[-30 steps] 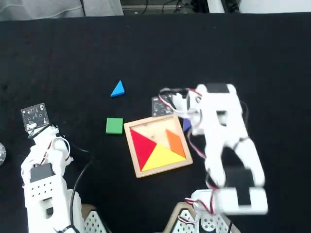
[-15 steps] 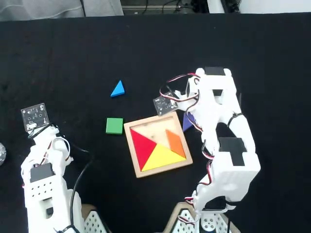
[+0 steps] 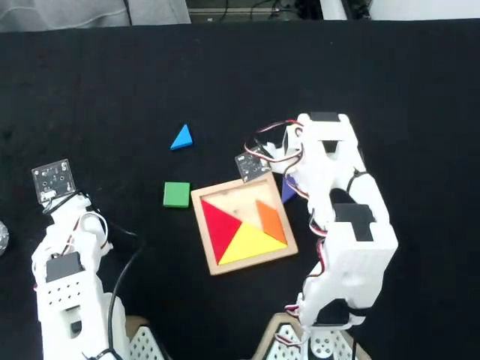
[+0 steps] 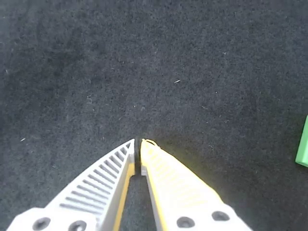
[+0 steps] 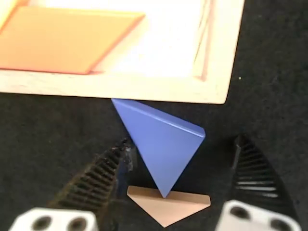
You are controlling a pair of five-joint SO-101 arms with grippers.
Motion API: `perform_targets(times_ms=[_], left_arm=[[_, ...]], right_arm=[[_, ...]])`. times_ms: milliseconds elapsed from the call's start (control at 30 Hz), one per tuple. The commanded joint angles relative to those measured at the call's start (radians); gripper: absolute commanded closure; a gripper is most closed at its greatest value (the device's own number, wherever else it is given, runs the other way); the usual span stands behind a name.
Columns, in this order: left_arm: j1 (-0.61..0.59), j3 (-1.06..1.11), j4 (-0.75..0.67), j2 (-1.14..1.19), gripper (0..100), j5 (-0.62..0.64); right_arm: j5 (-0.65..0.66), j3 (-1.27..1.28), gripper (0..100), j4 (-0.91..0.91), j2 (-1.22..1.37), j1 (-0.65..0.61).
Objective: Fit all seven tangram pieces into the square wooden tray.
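We are seeing the right jaws spreading wide on either side of the dark blue triangle [image 5: 161, 139], which is lying just outside the tray [image 5: 120, 89], one corner touching its rim, its tip meeting a tan triangle [image 5: 168, 203]. The orange piece [image 5: 62, 45] is sitting inside the tray. The left jaws are resting pressed together over the black surface [image 4: 144, 62].

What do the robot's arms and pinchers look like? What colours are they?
Both arms are chunky white plastic with black motor blocks. The left arm has a black cable; the right arm has looping red and white wires. The left gripper has one white ribbed finger and one yellow. The right gripper has black ribbed fingers on white bases.
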Motion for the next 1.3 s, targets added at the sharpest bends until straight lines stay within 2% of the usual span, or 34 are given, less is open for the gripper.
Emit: perform_targets(times_ms=[0,467,700,867,1000,1267], left_arm=[[0.012,-0.005,-0.017,-0.005,97,-0.006],[0.076,0.015,-0.017,-0.005,97,-0.066],[0.077,0.015,-0.017,-0.005,97,-0.066],[0.077,0.015,-0.017,-0.005,97,-0.066],[0.079,0.015,-0.017,-0.005,97,-0.068],[0.081,0.016,-0.014,-0.005,97,-0.068]], right_arm=[[0.008,-0.002,68.4,-0.008,0.004,0.002],[0.040,0.022,68.6,-0.008,-0.001,-0.023],[0.040,0.022,81.8,-0.011,-0.001,-0.028],[0.037,0.021,76.0,-0.009,-0.001,-0.028],[-0.017,0.016,71.1,-0.014,-0.004,-0.029],[-0.017,0.082,69.0,0.018,-0.108,-0.101]])
